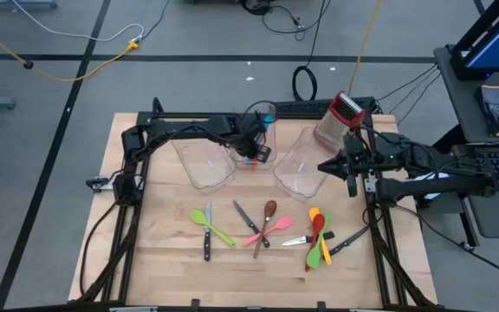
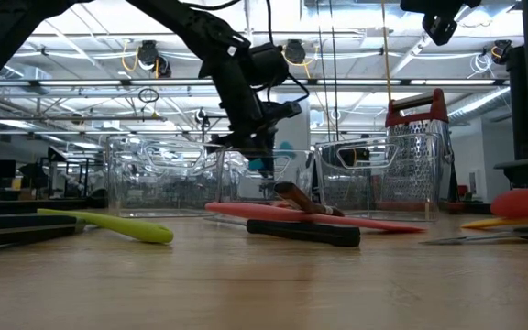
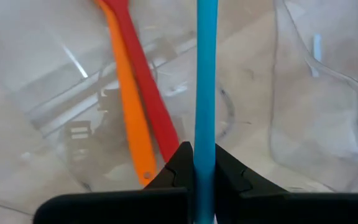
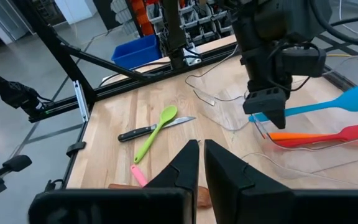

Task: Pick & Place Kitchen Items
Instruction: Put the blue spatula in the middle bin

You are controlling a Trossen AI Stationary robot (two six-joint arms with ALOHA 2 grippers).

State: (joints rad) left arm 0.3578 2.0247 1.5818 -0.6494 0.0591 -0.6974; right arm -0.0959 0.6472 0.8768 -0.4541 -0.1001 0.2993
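Place step in hand: left gripper point(image 3: 205, 163) jaws clamped on the handle of the blue spatula point(image 3: 206, 81), holding it over a clear bin point(image 3: 55, 68); an orange spatula point(image 3: 129, 106) and a red spatula point(image 3: 143, 87) already lie inside, just beyond the jaws. Next move, I'd judge: spread the jaws, let it drop, retreat upward. Right gripper point(image 4: 201, 163) waits, jaws together, nothing between them; green spoon point(image 4: 156, 132) and knife point(image 4: 148, 131) on the table ahead of it.

We've got one cam straight overhead on the whole desk point(image 1: 171, 251), one level at desk height facing the room, and both close wrist cams sharing the blue spatula point(image 3: 206, 93).
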